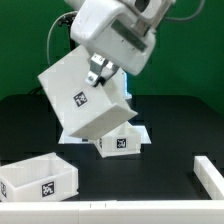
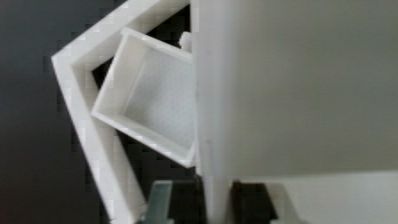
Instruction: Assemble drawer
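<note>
The fingers (image 2: 260,200) are clamped on one wall of the cube-shaped drawer casing (image 1: 85,95), holding it tilted in the air above a small tagged tray (image 1: 118,144) on the black bench (image 1: 165,150), another open tray (image 1: 40,178) lying towards the exterior view's left.
</note>
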`<state>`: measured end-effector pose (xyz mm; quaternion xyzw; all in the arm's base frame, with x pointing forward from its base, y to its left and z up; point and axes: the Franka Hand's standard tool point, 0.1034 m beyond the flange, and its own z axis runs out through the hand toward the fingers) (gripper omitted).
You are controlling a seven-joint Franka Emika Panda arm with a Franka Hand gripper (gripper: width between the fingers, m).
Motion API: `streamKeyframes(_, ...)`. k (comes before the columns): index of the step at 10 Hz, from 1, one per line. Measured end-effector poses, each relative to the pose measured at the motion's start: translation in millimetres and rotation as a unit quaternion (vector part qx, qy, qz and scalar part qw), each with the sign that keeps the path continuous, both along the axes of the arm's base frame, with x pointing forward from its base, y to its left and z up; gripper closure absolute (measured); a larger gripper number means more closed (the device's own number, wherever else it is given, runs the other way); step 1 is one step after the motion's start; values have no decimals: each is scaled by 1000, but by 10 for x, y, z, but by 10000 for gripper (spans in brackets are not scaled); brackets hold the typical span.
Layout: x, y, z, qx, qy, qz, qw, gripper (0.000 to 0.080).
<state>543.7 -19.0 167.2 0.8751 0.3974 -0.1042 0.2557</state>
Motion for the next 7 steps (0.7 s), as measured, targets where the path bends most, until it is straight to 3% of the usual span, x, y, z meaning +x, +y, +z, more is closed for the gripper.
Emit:
streamKeyframes(2,146,175,34,5,9,-115,993,735)
streamKeyframes(3,245,190,31,8,17,-141,990,735)
streamKeyframes(7,252,216,-34,15,21,-116,993,735)
